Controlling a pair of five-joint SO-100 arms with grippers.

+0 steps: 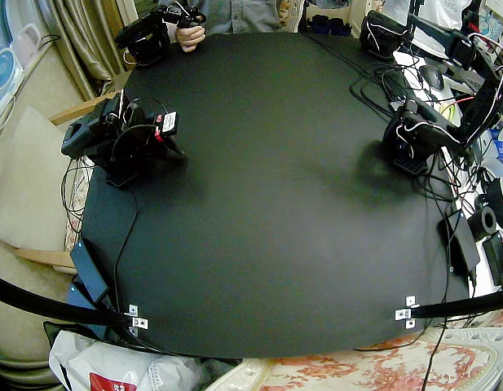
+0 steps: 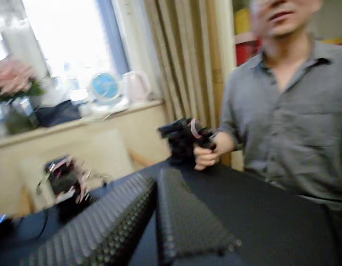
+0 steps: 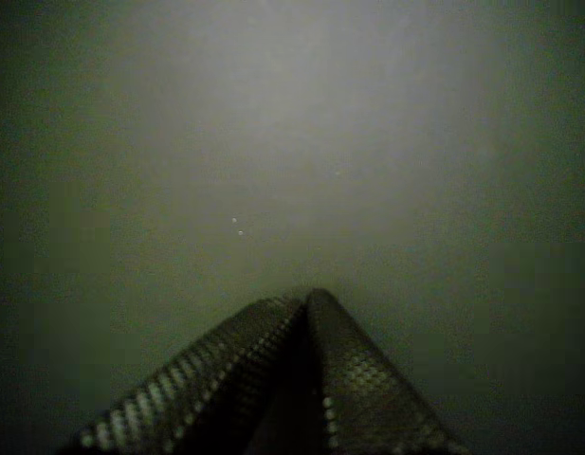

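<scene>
Fingers (image 2: 187,221) pressed together on left gripper (image 2: 157,180) and right gripper (image 3: 306,301), both empty over black table (image 1: 275,228); best parked low, clear of person's hand (image 2: 208,151).

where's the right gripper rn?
In the fixed view the right gripper is folded in against its own arm, at the black table's edge nearest the cream chair. Its fingers are shut over bare tabletop.

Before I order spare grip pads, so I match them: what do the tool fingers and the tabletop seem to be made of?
Right tool fingers: dark, matte, rows of small raised bumps, probably moulded rubber or textured plastic; which is unclear. Tabletop: black, matte, faint dull sheen, no grain, perhaps a mat or coated board.
</scene>
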